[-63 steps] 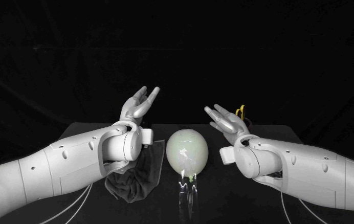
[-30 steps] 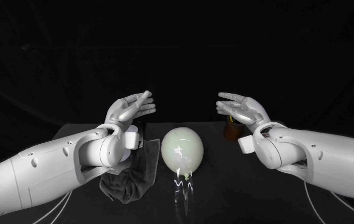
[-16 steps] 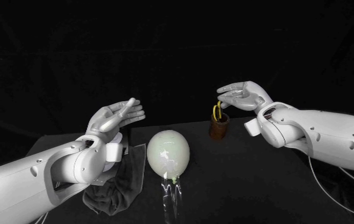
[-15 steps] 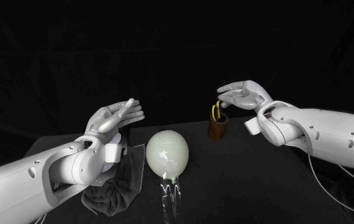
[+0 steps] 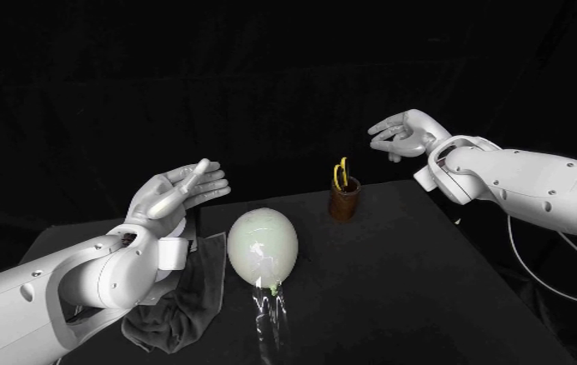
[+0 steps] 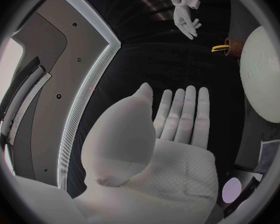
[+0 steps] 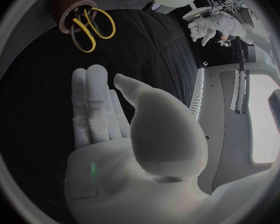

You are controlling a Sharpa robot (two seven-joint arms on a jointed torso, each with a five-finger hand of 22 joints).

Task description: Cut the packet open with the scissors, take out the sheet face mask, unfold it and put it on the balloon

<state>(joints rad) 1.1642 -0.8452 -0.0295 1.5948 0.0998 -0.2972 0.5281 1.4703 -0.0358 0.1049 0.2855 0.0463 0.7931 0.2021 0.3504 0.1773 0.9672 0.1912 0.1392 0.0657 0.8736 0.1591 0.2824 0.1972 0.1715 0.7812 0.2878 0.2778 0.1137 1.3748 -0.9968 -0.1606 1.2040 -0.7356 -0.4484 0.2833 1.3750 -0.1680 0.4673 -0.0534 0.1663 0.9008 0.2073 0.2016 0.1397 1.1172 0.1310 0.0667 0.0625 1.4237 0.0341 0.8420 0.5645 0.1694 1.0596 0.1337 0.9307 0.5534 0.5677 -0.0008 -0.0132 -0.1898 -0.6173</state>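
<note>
Empty, fingers loose, the right hand hovers upper right of upright yellow-handled scissors in a brown cup, nearer than the empty left hand.

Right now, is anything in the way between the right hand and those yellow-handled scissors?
Nothing visible. The right hand hangs empty above and beside the scissors, whose handles stick up from a brown cup; the balloon lies on the cup's other side.

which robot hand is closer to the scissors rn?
Right. The right robot hand hangs higher than the scissors, off to their right, touching nothing. The left robot hand is far to their left, past the balloon.
</note>
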